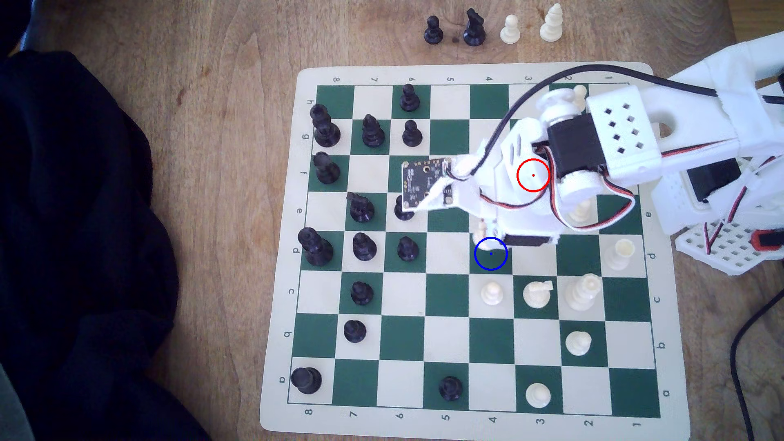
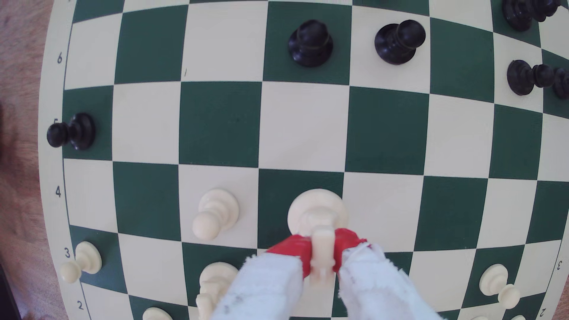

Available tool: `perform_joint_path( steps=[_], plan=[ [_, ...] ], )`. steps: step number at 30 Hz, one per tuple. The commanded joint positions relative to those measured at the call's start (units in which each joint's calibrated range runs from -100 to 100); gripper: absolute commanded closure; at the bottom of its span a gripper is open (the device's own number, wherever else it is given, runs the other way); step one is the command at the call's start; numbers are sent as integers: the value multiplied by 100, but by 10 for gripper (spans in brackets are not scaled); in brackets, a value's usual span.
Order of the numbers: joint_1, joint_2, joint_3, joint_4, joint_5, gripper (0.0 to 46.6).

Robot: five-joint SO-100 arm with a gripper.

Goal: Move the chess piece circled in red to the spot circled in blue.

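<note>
The hand (image 2: 321,255) pinches the upright knight (image 2: 318,215) over its dark square.

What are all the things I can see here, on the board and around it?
board: one, green and cream, on the table
table: one, brown wood
dark cloth: one, at the exterior view's left
black pieces: about fourteen, on the board, mostly towards the exterior view's left
cream pieces: about eight standing on the board, two partly hidden by the arm
spare pieces: two black and two cream, on the table beyond the board
chess piece: one cream knight, held over the spot
spot: one green square, blue ring
red ring: one, drawn over the arm
black cable: one, at the exterior view's right
arm: one, white
gripper: one, red tips, shut on the knight
</note>
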Motion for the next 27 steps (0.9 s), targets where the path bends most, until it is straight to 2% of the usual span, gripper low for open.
perform_joint_path(
  steps=[1, 27],
  plan=[
    [-76, 51, -192, -156, -5, 464],
    [-233, 662, 162, -557, -54, 464]
  ],
)
